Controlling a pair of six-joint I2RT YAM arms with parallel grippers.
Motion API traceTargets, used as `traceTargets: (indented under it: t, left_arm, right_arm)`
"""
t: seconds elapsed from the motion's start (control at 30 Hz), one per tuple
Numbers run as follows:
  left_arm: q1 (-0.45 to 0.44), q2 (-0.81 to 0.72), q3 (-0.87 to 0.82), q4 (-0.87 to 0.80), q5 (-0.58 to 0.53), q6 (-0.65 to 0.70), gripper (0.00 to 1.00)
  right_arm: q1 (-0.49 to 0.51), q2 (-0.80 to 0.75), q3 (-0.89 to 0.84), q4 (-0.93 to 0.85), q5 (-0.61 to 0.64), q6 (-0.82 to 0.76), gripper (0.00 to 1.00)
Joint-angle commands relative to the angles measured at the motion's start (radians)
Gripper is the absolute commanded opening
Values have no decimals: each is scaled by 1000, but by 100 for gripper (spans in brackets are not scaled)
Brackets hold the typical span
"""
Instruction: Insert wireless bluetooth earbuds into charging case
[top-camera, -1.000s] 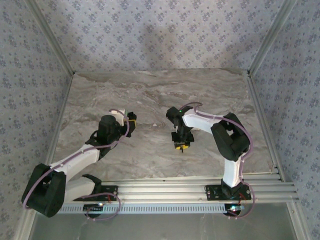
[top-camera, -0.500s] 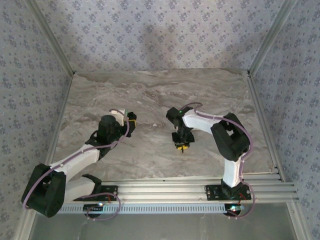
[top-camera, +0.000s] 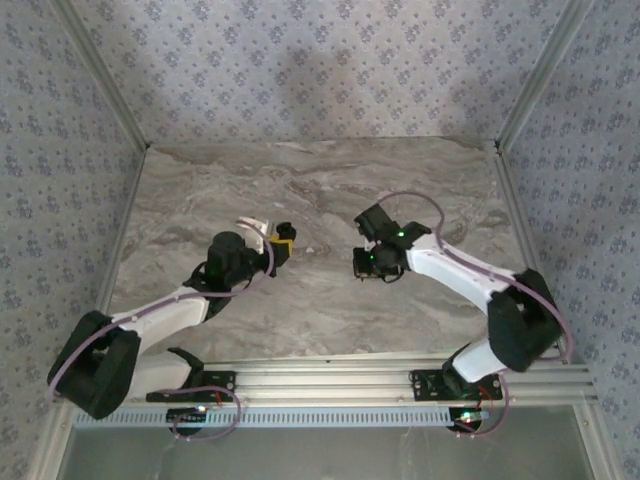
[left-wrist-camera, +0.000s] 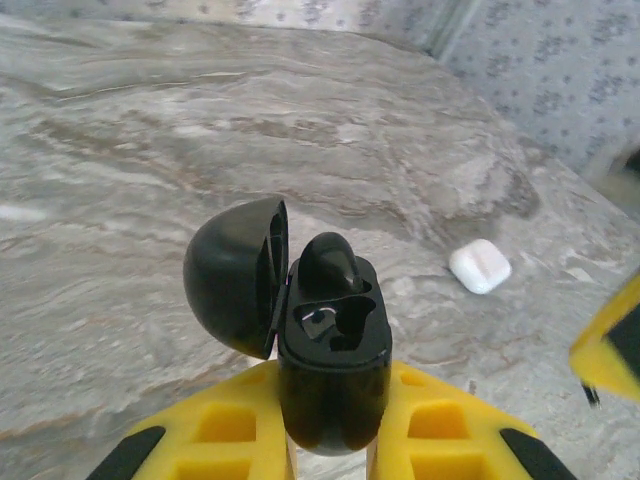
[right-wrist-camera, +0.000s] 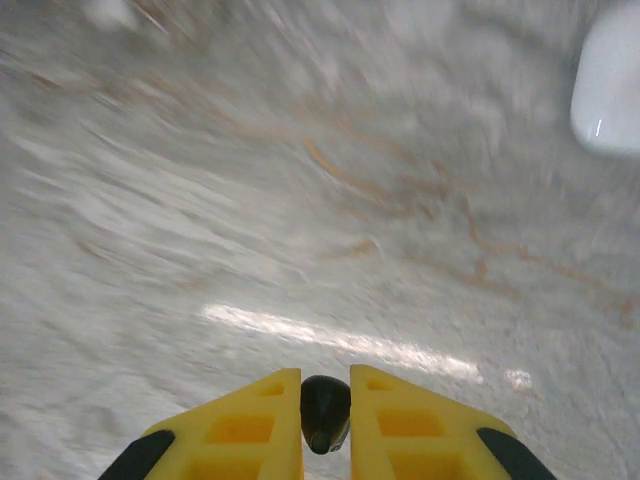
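My left gripper (left-wrist-camera: 335, 378) is shut on a black charging case (left-wrist-camera: 332, 345) and holds it upright above the table. The case's domed lid (left-wrist-camera: 232, 275) hangs open to the left. One black earbud (left-wrist-camera: 328, 264) sits in the far slot, and the near slot (left-wrist-camera: 340, 325) is bare. My right gripper (right-wrist-camera: 325, 385) is shut on a second small black earbud (right-wrist-camera: 325, 408), clear of the blurred marble. In the top view the left gripper (top-camera: 282, 243) points toward the right gripper (top-camera: 363, 264), which points down, at mid-table, a short gap apart.
A closed white charging case (left-wrist-camera: 480, 266) lies on the marble table (top-camera: 330, 180) beyond the black case, and it appears blurred at the upper right of the right wrist view (right-wrist-camera: 610, 85). The right gripper's yellow finger (left-wrist-camera: 612, 348) pokes in from the right of the left wrist view. Metal rails (top-camera: 400, 375) line the near edge.
The right gripper closed on the black earbud and rose off the table, its arm swinging out to the right. The left gripper carried the open case a little to the right.
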Motion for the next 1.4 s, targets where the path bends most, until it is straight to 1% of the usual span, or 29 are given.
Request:
traceTargets:
  t: [0.0,0.13,0.27,0.4,0.6,0.83,1.1,1.37]
  left_arm:
    - [-29,61,45,144,82,41,15]
    - [-66,143,85,244,172,66,15]
    - [-105,203,132,313,271,104,15]
    - [-133,237,169,330,343,146,15]
    - [-141,276,202,385,433,137,15]
    - [-157,284,213,407,438,133,14]
    - [-158,278,217,410,432,130,14]
    - [-159,273,218,411,427,125,14]
  right_arm:
    - [-21,-106,-29,101,17,-59,16]
    - [-58,-235,-51,185,-5,-135,16]
    - [-64,-347,-55,248,-48,-201,16]
    - [-64,-410,-52,289,-109,-251,16]
    - [-52,-435,-42,332,-181,-258,16]
    - [2,-402,-20,358,-187,-277,16]
    - [16,-350,-15,351,-173,-294,16]
    - [28,-335,-24,375,-163,-287,16]
